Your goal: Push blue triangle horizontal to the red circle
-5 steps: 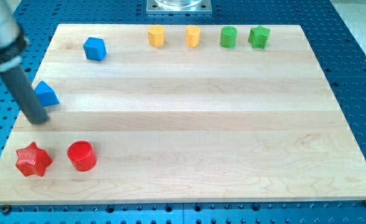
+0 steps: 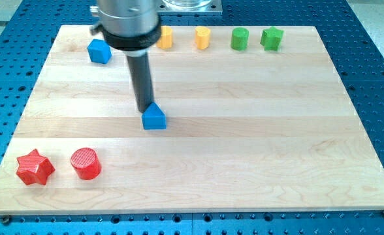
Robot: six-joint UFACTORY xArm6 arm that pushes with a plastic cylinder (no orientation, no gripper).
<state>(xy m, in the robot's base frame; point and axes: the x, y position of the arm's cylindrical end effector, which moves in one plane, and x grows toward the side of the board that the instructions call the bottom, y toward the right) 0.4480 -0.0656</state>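
Eight blocks: all lie on the wooden tabletop [image 2: 244, 130], with my tip among them.
Gripper: the arm carries none, so there are no jaws to call apart or together; it ends in a dark rod only.
My tip [image 2: 145, 109]: it sits at the upper edge of the blue triangle, touching it or just short of it; I cannot tell which.
Blue triangle [image 2: 154, 117]: directly below my tip, toward the view's bottom and a shade to the view's right.
Red circle [image 2: 85, 163]: well below my tip and off to the view's left, near the tabletop's bottom-left corner.
Why the tip stands there: placed on the triangle's far side, a stroke toward the view's bottom would, I judge, carry the block down to the circle's row.
Task standing: not done, as the triangle lies clearly higher in the view than the circle and to its right.
What the push calls for: a straight line through the block's middle, since an off-centre contact on a sloped face could turn it or let it slip aside.
Red star [image 2: 34, 167]: left of the circle, far from my tip and out of the likely path.
Blue cube [image 2: 99, 51]: up and to the left of my tip, beside the arm's body.
Top row: two yellow blocks [image 2: 202, 38], a green cylinder [image 2: 240, 38] and a green block [image 2: 272, 38], up and to the right of my tip, one yellow partly hidden by the arm.
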